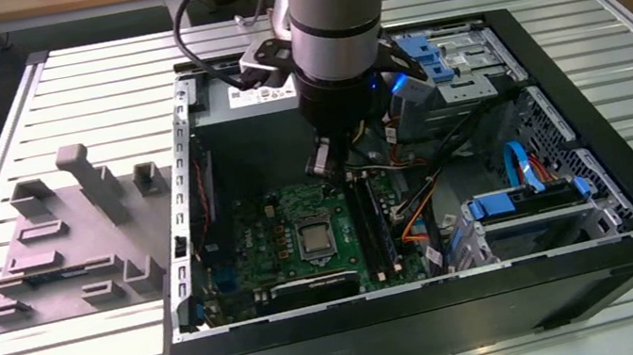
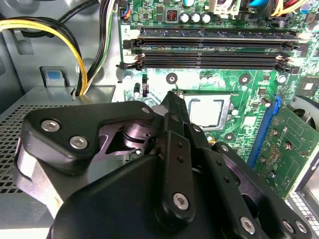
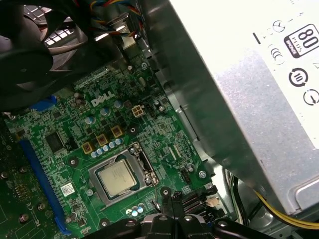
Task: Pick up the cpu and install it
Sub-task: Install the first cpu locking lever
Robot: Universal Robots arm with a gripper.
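Item: cpu (image 3: 120, 178), 1 thin square chip with a silver-grey top, lying flat inside the silver-framed socket (image 3: 143, 162) on the green motherboard (image 3: 65, 124), toward the middle of the board and a little nearer the case's front wall; also seen in the exterior view (image 1: 314, 235) and in the second wrist view (image 2: 206, 110). It appears seated square to the frame, so the placing seems done, as far as can be judged. Item: gripper (image 1: 332, 164), 1 unit on the arm (image 1: 327, 4), hanging inside the open computer case (image 1: 617, 149) above the board and apart from the chip; nothing is seen in its grasp, and it stands fully shut. Item: 2 long memory slots (image 2: 209, 47) beside the socket. Item: grey power supply box (image 3: 259, 89) along the case's rear wall, its yellow cable (image 3: 279, 211) trailing beneath.
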